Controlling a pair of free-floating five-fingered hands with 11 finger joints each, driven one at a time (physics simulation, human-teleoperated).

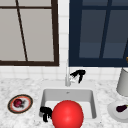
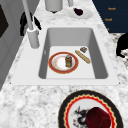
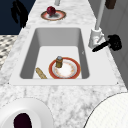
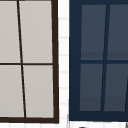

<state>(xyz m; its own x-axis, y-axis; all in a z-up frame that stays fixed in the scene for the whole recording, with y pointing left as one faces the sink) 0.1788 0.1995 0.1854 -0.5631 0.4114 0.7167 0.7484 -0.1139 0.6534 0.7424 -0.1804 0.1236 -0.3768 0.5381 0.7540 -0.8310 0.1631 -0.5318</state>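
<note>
Right hand point(image 1: 79, 74) at the back edge of the worktop point(image 1: 30, 85), just beside the faucet point(image 1: 67, 77). Right side view: the same hand point(image 3: 113, 43) reaches one straight finger toward the faucet base point(image 3: 95, 37), tip touching or nearly touching; the other fingers look curled, and it holds nothing that I can see. Left side view: it shows dark behind the faucet column point(image 2: 32, 37), partly hidden.

Left hand point(image 1: 45, 113) hangs at the front left corner of the sink point(image 1: 45, 93), fingers drooping downward, relaxed, nothing in it. Left side view puts it point(image 2: 122, 46) off the front edge of the worktop, in the air; right side view point(image 3: 18, 11) agrees.

Sink basin holds a red-rimmed plate point(image 2: 63, 62) with a small jar point(image 2: 68, 60) standing upright on it. A baguette-like stick point(image 2: 82, 56) lies just beside the plate, and a small brown piece point(image 2: 83, 49) sits near the stick's far end.

Left of the sink: a patterned plate point(image 1: 20, 103) with a dark red fruit point(image 1: 18, 102) on it. Right of the sink: a white plate point(image 1: 113, 111) bearing an eggplant point(image 1: 121, 108), and behind it a pale grey container point(image 1: 123, 82).

A big red ball point(image 1: 67, 114) covers the sink's front in the front view.
</note>
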